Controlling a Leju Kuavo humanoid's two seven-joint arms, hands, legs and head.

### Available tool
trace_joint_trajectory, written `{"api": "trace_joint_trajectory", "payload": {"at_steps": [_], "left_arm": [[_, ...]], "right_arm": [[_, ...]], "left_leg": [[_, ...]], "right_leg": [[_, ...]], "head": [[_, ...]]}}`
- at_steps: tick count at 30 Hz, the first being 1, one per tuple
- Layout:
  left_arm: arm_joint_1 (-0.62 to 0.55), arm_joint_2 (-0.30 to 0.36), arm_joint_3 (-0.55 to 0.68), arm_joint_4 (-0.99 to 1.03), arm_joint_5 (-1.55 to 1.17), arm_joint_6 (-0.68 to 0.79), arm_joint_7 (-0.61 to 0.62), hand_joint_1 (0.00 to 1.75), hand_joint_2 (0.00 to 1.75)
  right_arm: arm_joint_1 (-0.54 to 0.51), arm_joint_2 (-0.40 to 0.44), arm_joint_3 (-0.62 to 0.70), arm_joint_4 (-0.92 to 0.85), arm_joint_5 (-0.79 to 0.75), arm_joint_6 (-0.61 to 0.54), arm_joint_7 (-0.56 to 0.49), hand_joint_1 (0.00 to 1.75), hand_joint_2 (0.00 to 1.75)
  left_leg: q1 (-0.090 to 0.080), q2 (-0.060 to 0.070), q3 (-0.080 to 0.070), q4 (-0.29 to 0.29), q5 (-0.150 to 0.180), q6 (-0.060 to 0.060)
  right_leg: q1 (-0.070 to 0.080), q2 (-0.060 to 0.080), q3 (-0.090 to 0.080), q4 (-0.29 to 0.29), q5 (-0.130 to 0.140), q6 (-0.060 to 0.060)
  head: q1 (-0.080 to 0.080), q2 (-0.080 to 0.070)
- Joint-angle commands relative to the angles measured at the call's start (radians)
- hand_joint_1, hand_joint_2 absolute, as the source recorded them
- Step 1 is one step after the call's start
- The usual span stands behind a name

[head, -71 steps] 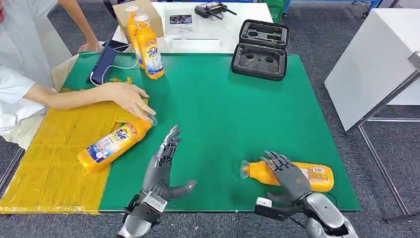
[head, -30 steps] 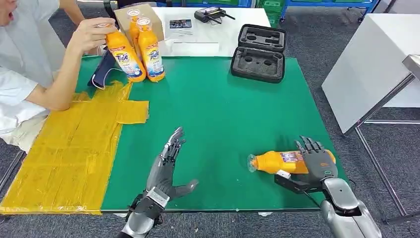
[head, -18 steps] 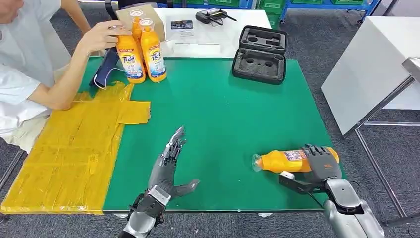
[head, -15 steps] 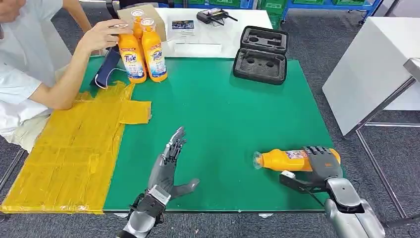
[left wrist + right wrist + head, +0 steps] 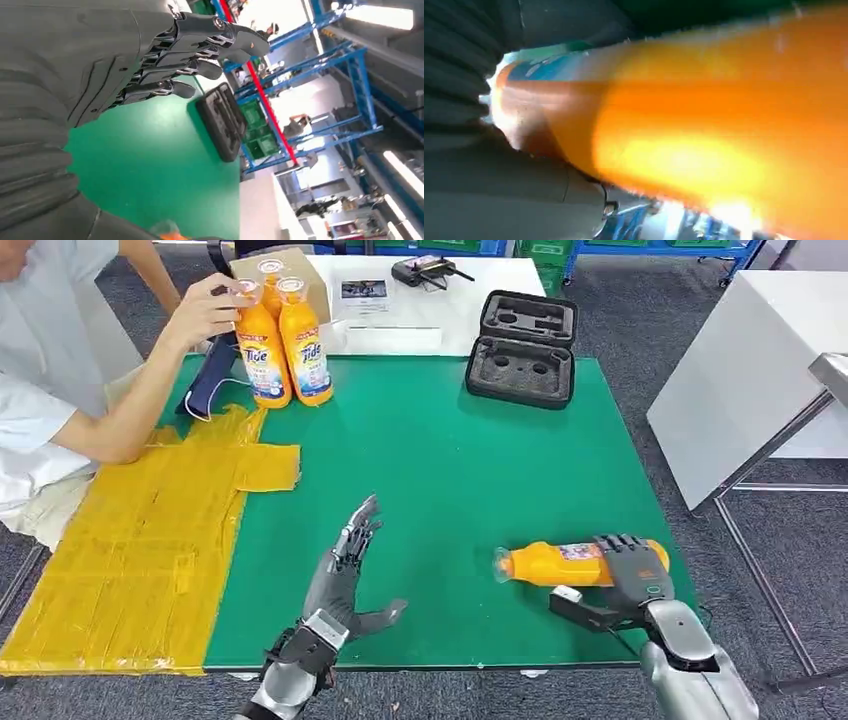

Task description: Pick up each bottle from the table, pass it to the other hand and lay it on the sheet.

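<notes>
Orange bottle (image 5: 545, 564) now gripped by right hand (image 5: 632, 570), shifted leftward

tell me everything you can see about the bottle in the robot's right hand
The bottle is orange, plastic by its look, with a clear cap at its left end and a printed label along its body. It lies on its side, cap pointing toward the left hand, near the front right of the green table. The right hand grips its base end, fingers curled over the top.
</notes>
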Motion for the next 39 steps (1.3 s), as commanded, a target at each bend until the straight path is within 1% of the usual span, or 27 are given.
{"api": "trace_joint_trajectory", "payload": {"at_steps": [1,2,4,5,6,8,9,11,12,13,16,17,18,19,21,22,23,25,28,32,33,35,36,39], "left_arm": [[-0.026,0.004,-0.05,0.049,-0.017,0.006,0.022,0.0,1.75],[-0.028,0.001,-0.055,0.051,-0.023,0.008,0.024,0.0,1.75],[-0.031,-0.005,-0.061,0.054,-0.03,0.014,0.03,0.0,1.75],[-0.033,-0.01,-0.065,0.056,-0.034,0.017,0.033,0.0,1.75],[-0.035,-0.013,-0.067,0.058,-0.034,0.016,0.033,0.0,1.75],[-0.046,-0.017,-0.08,0.075,-0.037,0.01,0.034,0.0,1.75],[-0.046,-0.019,-0.081,0.075,-0.037,0.01,0.034,0.0,1.75],[-0.056,-0.024,-0.084,0.095,-0.037,0.013,0.031,0.0,1.75],[-0.06,-0.027,-0.086,0.102,-0.037,0.012,0.031,0.0,1.75],[-0.064,-0.03,-0.089,0.109,-0.037,0.01,0.03,0.0,1.75],[-0.064,-0.03,-0.089,0.11,-0.037,0.011,0.03,0.0,1.75],[-0.066,-0.03,-0.09,0.113,-0.036,0.011,0.028,0.0,1.75],[-0.069,-0.03,-0.092,0.117,-0.035,0.01,0.028,0.0,1.75],[-0.07,-0.031,-0.093,0.119,-0.035,0.01,0.028,0.0,1.75],[-0.071,-0.032,-0.093,0.122,-0.034,0.011,0.027,0.0,1.75],[-0.071,-0.032,-0.093,0.122,-0.034,0.011,0.027,0.0,1.75],[-0.072,-0.032,-0.094,0.124,-0.034,0.01,0.026,0.0,1.75],[-0.077,-0.033,-0.095,0.133,-0.032,0.016,0.026,0.0,1.75],[-0.084,-0.034,-0.098,0.151,-0.026,0.022,0.007,0.0,1.75],[-0.092,-0.039,-0.096,0.171,-0.025,0.036,0.002,0.0,1.75],[-0.096,-0.04,-0.096,0.181,-0.027,0.044,-0.002,0.0,1.75],[-0.103,-0.042,-0.09,0.194,-0.036,0.076,0.0,0.0,1.75],[-0.108,-0.043,-0.082,0.206,-0.042,0.1,0.004,0.0,1.75],[-0.121,-0.045,-0.053,0.233,-0.036,0.121,0.01,0.0,1.75]], "right_arm": [[0.066,0.139,0.003,-0.19,-0.226,0.021,-0.082,1.75,1.75],[0.065,0.179,-0.032,-0.218,-0.344,0.02,-0.147,1.75,1.75],[0.059,0.226,-0.055,-0.268,-0.406,0.01,-0.148,1.75,1.75],[0.044,0.246,-0.046,-0.284,-0.394,-0.008,-0.135,1.75,1.75],[0.028,0.264,-0.044,-0.288,-0.42,0.006,-0.131,1.75,1.75],[0.006,0.296,-0.053,-0.294,-0.547,0.066,-0.146,1.75,1.75],[0.004,0.297,-0.052,-0.294,-0.546,0.066,-0.146,1.75,1.75],[-0.006,0.309,-0.058,-0.279,-0.601,0.089,-0.154,1.75,1.75],[-0.015,0.319,-0.054,-0.261,-0.604,0.086,-0.157,1.75,1.75],[-0.024,0.329,-0.048,-0.235,-0.605,0.088,-0.156,1.75,1.75],[-0.028,0.331,-0.046,-0.228,-0.605,0.088,-0.156,1.75,1.75],[-0.032,0.335,-0.048,-0.209,-0.621,0.095,-0.165,1.75,1.75],[-0.033,0.342,-0.044,-0.19,-0.64,0.119,-0.168,1.75,1.75],[-0.034,0.346,-0.041,-0.182,-0.639,0.119,-0.168,1.75,1.75],[-0.037,0.348,-0.038,-0.172,-0.641,0.117,-0.174,1.75,1.75],[-0.037,0.348,-0.038,-0.172,-0.641,0.117,-0.174,1.75,1.75],[-0.037,0.354,-0.037,-0.165,-0.645,0.119,-0.175,1.75,1.75],[-0.041,0.376,-0.022,-0.124,-0.666,0.154,-0.184,1.75,1.75],[-0.046,0.412,0.028,-0.061,-0.683,0.187,-0.213,1.75,1.75],[-0.039,0.459,0.074,-0.005,-0.69,0.184,-0.221,1.75,1.75],[-0.044,0.463,0.091,0.015,-0.695,0.189,-0.228,1.75,1.75],[-0.038,0.466,0.126,0.027,-0.699,0.196,-0.235,1.75,1.75],[-0.03,0.469,0.145,0.026,-0.7,0.198,-0.238,1.75,1.75],[-0.013,0.474,0.189,0.012,-0.699,0.202,-0.241,1.75,1.75]], "left_leg": [[0.001,0.002,0.001,-0.001,-0.001,-0.003],[0.001,0.001,0.001,-0.001,-0.001,-0.003],[0.002,0.0,0.0,-0.001,-0.001,-0.003],[0.002,-0.002,-0.002,0.0,0.0,-0.002],[0.002,0.0,-0.002,0.0,-0.001,-0.003],[0.002,0.004,-0.005,0.0,-0.002,-0.003],[0.002,0.003,-0.006,0.0,-0.001,-0.003],[0.001,0.001,-0.007,0.0,-0.001,-0.003],[0.001,-0.001,-0.008,-0.001,0.0,-0.002],[0.002,0.0,-0.007,-0.001,-0.001,-0.003],[0.001,-0.001,-0.01,-0.001,0.0,-0.002],[0.002,0.0,-0.007,-0.001,-0.001,-0.003],[0.001,-0.002,-0.01,-0.001,0.0,-0.002],[0.002,-0.001,-0.008,-0.001,-0.001,-0.003],[0.002,-0.001,-0.011,-0.001,0.0,-0.002],[0.002,0.0,-0.008,-0.001,-0.001,-0.003],[0.002,-0.001,-0.01,-0.001,-0.001,-0.003],[0.002,-0.001,-0.012,-0.001,0.0,-0.002],[0.002,0.001,-0.008,-0.001,-0.001,-0.003],[0.002,0.0,-0.011,-0.001,0.0,-0.003],[0.002,0.001,-0.009,-0.001,-0.001,-0.004],[0.002,0.0,-0.011,-0.001,-0.001,-0.003],[0.003,0.0,-0.01,-0.001,-0.001,-0.003],[0.003,0.0,-0.011,-0.001,-0.001,-0.003]], "right_leg": [[0.001,0.002,0.001,0.0,-0.002,-0.003],[0.001,0.0,0.0,0.0,-0.002,-0.002],[0.001,0.0,0.0,0.0,-0.003,-0.002],[0.001,0.0,-0.001,0.001,-0.004,-0.002],[0.001,0.002,-0.002,0.002,-0.004,-0.003],[0.001,0.006,-0.004,0.003,-0.004,-0.003],[0.001,0.004,-0.006,0.002,-0.003,-0.003],[0.001,0.001,-0.006,0.002,-0.004,-0.003],[0.001,0.0,-0.007,0.002,-0.003,-0.002],[0.001,0.001,-0.006,0.002,-0.004,-0.003],[0.0,0.0,-0.008,0.001,-0.003,-0.002],[0.001,0.001,-0.006,0.001,-0.004,-0.003],[0.0,0.0,-0.009,0.001,-0.003,-0.002],[0.001,0.001,-0.007,0.001,-0.004,-0.003],[0.001,0.0,-0.009,0.001,-0.003,-0.002],[0.001,0.001,-0.007,0.001,-0.004,-0.003],[0.001,0.0,-0.008,0.001,-0.004,-0.003],[0.001,0.0,-0.01,0.001,-0.003,-0.002],[0.001,0.002,-0.007,0.0,-0.004,-0.003],[0.002,0.001,-0.01,0.001,-0.003,-0.003],[0.001,0.002,-0.008,0.001,-0.004,-0.004],[0.002,0.001,-0.01,0.0,-0.003,-0.003],[0.002,0.002,-0.008,0.001,-0.004,-0.003],[0.002,0.001,-0.01,0.001,-0.004,-0.003]], "head": [[0.0,0.0],[0.0,0.0],[0.001,0.0],[0.0,0.0],[0.001,0.0],[0.001,0.0],[0.0,0.0],[0.0,0.0],[0.0,0.0],[0.0,0.0],[0.0,0.0],[0.0,0.0],[0.0,0.0],[0.0,0.0],[0.0,0.0],[0.0,0.0],[0.0,0.0],[0.0,0.0],[0.0,0.0],[0.0,0.0],[0.0,0.0],[0.0,0.0],[0.0,0.0],[0.001,0.0]]}}
